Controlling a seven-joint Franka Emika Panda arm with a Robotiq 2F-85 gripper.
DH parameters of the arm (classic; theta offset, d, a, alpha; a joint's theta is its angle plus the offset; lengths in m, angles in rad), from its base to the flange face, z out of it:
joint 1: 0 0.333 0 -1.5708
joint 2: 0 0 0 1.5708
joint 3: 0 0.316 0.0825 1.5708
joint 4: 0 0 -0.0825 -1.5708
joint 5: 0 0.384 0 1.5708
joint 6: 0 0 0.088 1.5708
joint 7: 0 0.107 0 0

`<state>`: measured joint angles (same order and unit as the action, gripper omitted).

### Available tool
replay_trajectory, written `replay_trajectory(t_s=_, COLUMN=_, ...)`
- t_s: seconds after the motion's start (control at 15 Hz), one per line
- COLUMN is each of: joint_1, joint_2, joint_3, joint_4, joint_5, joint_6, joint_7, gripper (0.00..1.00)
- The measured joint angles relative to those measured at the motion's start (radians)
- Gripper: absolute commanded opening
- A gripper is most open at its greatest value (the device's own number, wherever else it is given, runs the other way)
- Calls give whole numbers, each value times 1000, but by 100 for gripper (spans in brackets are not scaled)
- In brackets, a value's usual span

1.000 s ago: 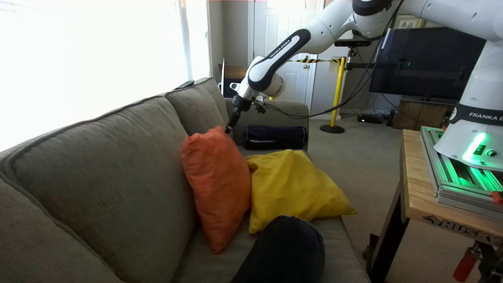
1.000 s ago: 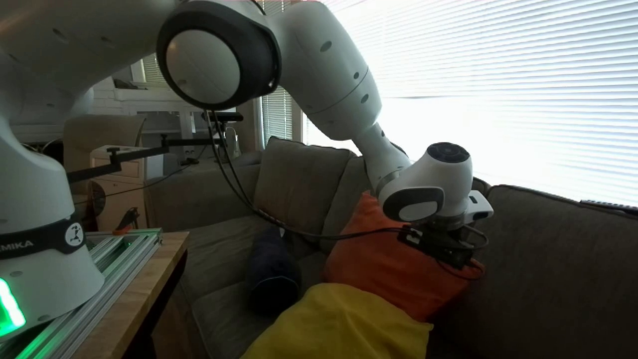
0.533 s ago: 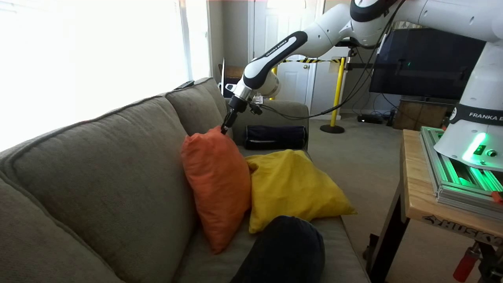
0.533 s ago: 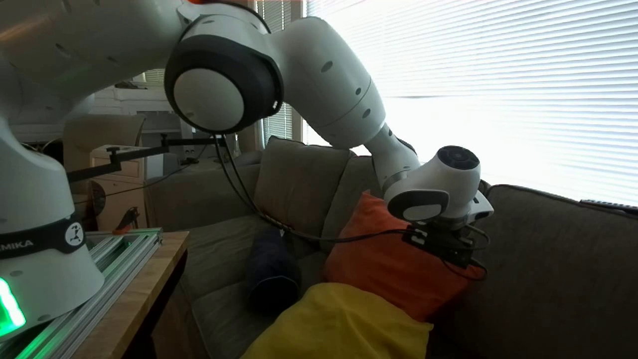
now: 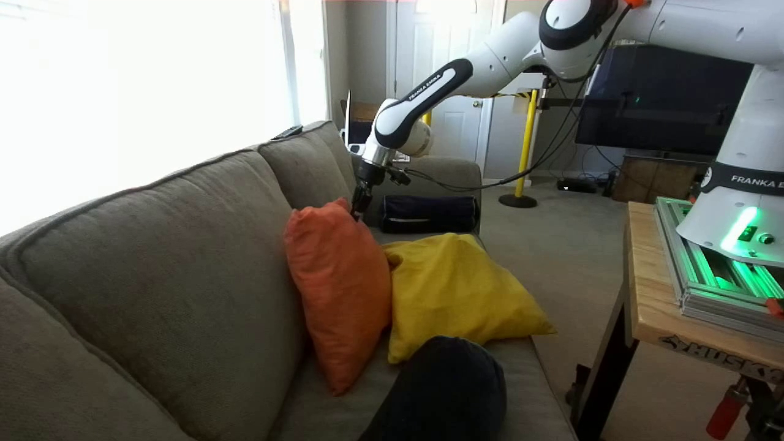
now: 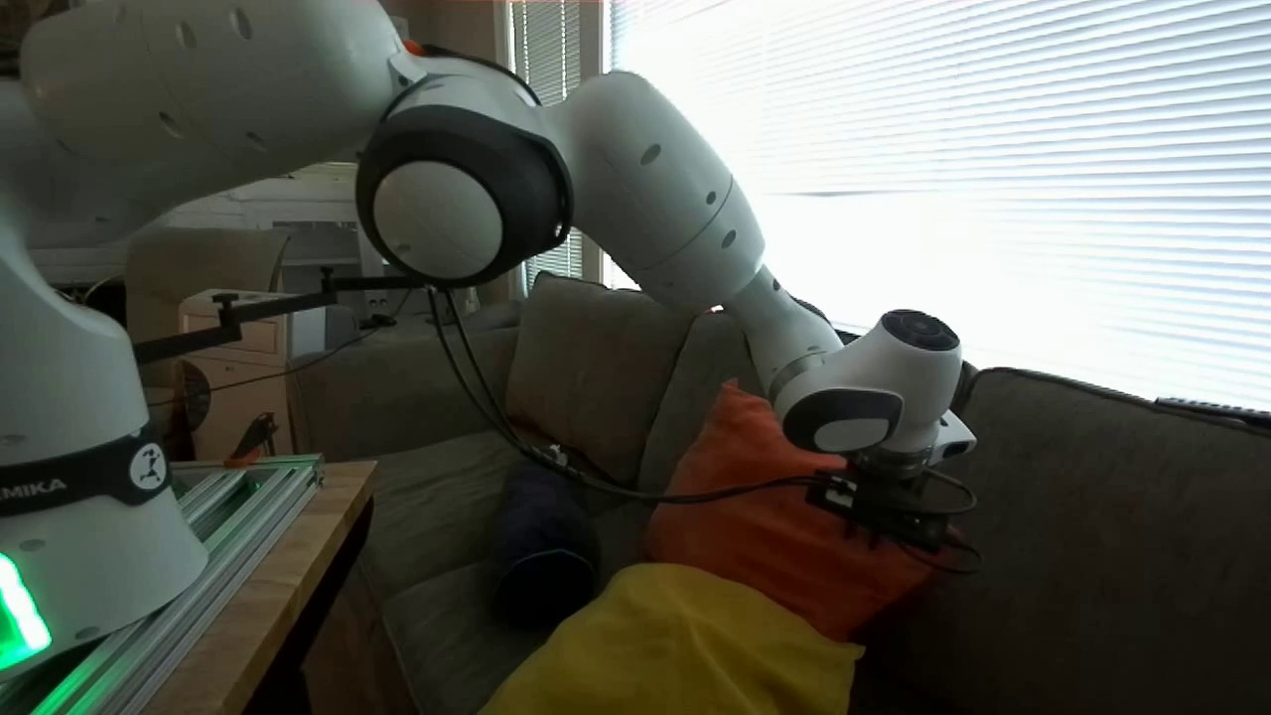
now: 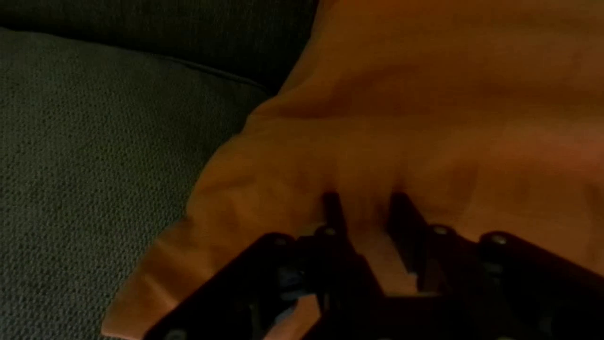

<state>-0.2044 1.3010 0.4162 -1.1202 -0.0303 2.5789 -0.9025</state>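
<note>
Wrist view: the narrowly parted pincer [image 7: 365, 196] touches the orange pillow [image 7: 424, 137].

In an exterior view, along left: sofa [image 5: 159, 324], window [image 5: 147, 92] behind backrest [image 5: 214, 245]. To right: table [image 5: 652, 282], robot base [image 5: 723, 214] on top, television [image 5: 661, 104] far beyond. On sofa, near to far: bolster [image 5: 450, 392]; propped pillow [image 5: 340, 294] against backrest, second pillow [image 5: 465, 294] just right of it; rolled bundle [image 5: 429, 214] beside far armrest [image 5: 456, 168]. At far upper edge of propped pillow: fingers [image 5: 362, 197], contact uncertain. Past far armrest: door [image 5: 456, 135]; post [image 5: 526, 147] to its right.
</note>
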Motion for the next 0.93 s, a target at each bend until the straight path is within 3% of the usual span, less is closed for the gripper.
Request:
replay_trajectory(t_s=0.2, joint_1=17, joint_2=28, joint_3=-14, joint_4=43, joint_5=25, joint_6=0, joint_7=0, gripper=0)
replay_trajectory(t_s=0.27, joint_1=20, joint_2=37, joint_3=-15, joint_4=56, joint_5=34, joint_6=0, joint_7=0, gripper=26)
replay_trajectory(t_s=0.4, joint_1=24, joint_2=49, joint_3=-15, joint_4=78, joint_5=39, joint_6=5, joint_7=0, gripper=31)
replay_trajectory(t_s=0.93, joint_1=28, joint_2=50, joint_3=0, joint_4=174, joint_5=39, joint_6=101, joint_7=-66, gripper=88)
